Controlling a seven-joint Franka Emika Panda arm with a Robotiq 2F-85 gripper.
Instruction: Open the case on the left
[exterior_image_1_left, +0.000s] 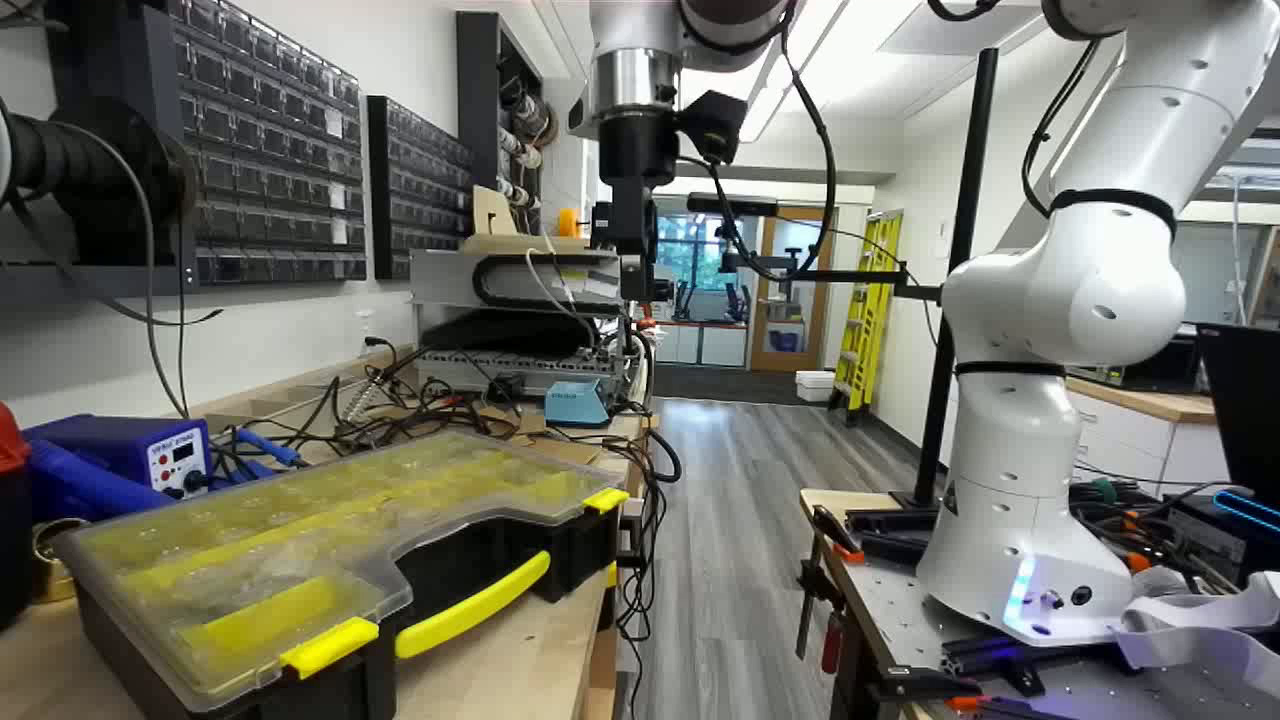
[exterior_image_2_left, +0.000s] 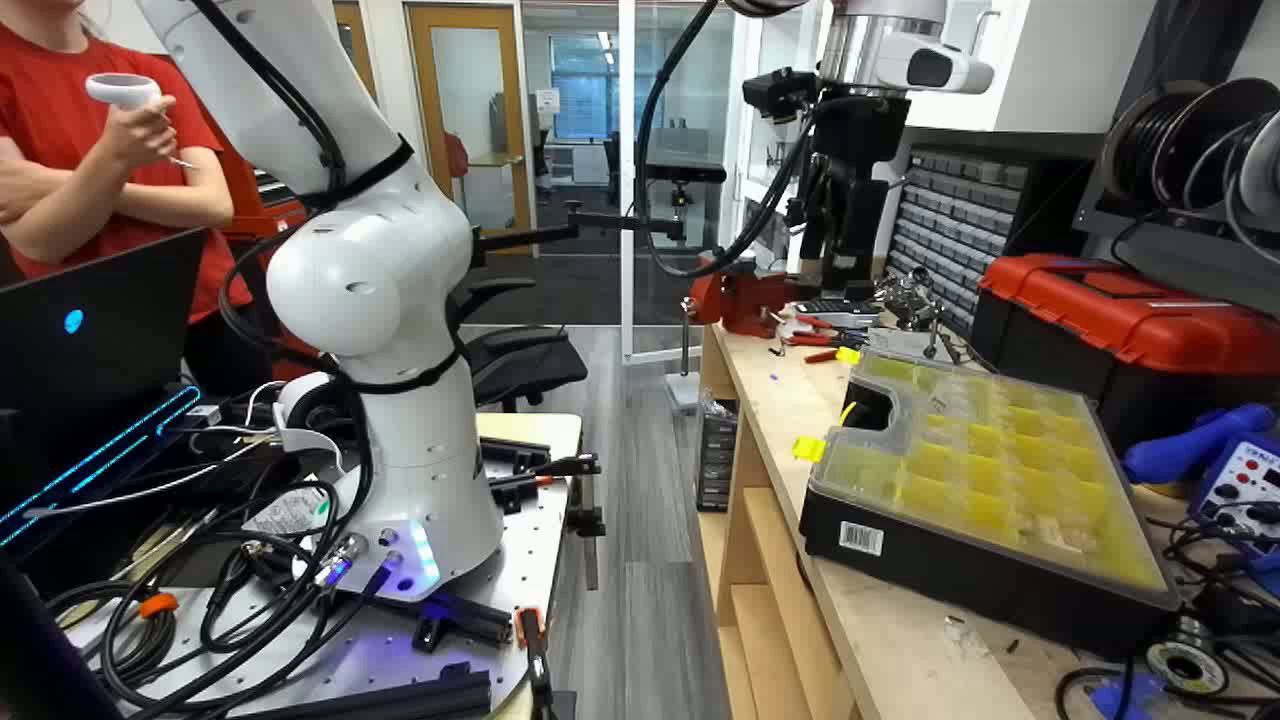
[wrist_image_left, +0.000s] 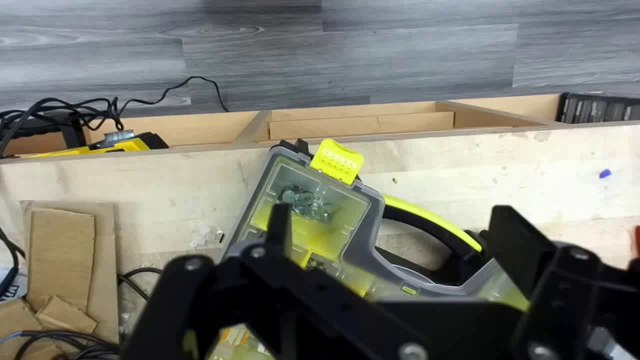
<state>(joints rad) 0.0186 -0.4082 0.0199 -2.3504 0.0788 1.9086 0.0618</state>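
Grey plank floor (exterior_image_1_left: 715, 480) separates the white arm (exterior_image_1_left: 1065, 290) from a wooden counter (exterior_image_1_left: 520, 660); on that counter lies one black case (exterior_image_1_left: 340, 540), its clear lid (exterior_image_2_left: 1000, 490) down, its front turned toward the arm, presumably to bring its two yellow latches (exterior_image_1_left: 328, 648) within reach; one yellow handle (exterior_image_1_left: 475, 605) sits between them; whether either latch is fastened, I cannot tell; the single claw (wrist_image_left: 392, 217) hangs high over the case, its two fingers (wrist_image_left: 515, 250) spread wide, holding nothing; I take that height to be clearance for the lid, and that spread to be readiness for a latch.
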